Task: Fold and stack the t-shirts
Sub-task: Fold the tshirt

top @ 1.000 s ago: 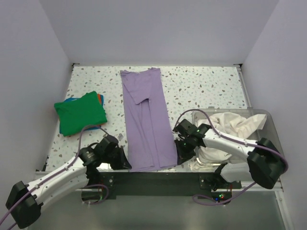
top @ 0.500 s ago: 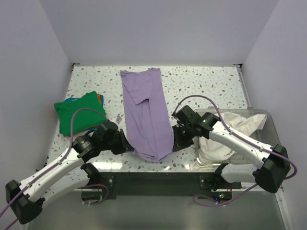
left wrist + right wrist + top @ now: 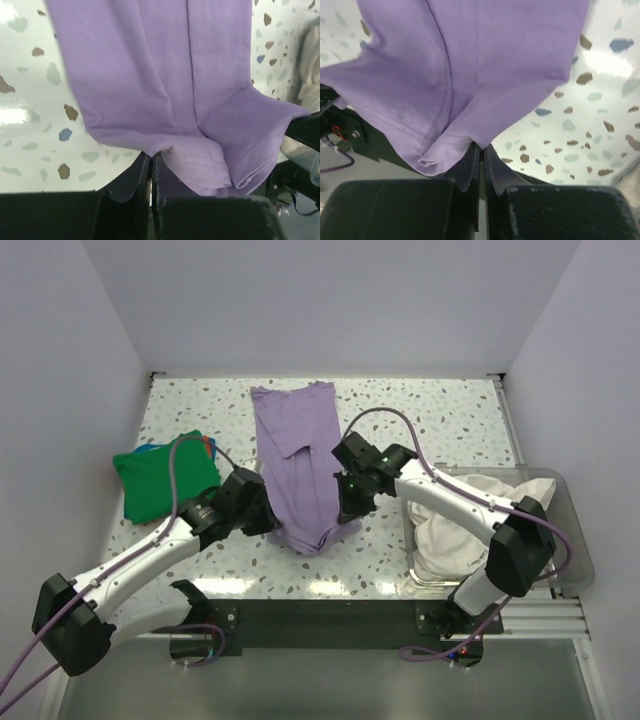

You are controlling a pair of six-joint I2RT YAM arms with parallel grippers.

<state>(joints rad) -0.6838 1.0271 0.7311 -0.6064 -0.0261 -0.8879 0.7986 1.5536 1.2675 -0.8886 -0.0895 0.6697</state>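
Lavender t-shirt [image 3: 300,450]: lies as a long narrow strip on the table [image 3: 430,420]. Collar end is at 12 o'clock; hem end is raised off the surface near table centre. Sides look already folded in, judging by the strip shape and the doubled layers in both wrist views.

Left gripper [image 3: 270,524]: clenched on the hem corner at the strip's 9 o'clock side, with cloth pinched between closed jaws in the left wrist view.
Right gripper [image 3: 347,512]: clamped the same way on the opposite hem corner, at the 3 o'clock side. The hem sags between the two in a shallow loop.

Step in hand (judgement): lengthwise fold, with the hem to go toward 12 o'clock over the body.

Elsewhere: green t-shirt [image 3: 165,478] lies folded at 9 o'clock, with blue and orange edges showing under it; this reads as the stack. Cream t-shirt [image 3: 465,515] lies crumpled in the clear bin [image 3: 568,502] at 4 o'clock, not yet folded.

Next move calls for:
- Both grippers travel together toward 12 o'clock at matched height, keeping the hem square.
- They lay the hem near the collar edge, then release.

Risks: uneven travel would skew the fold, and the sagging middle may bunch.
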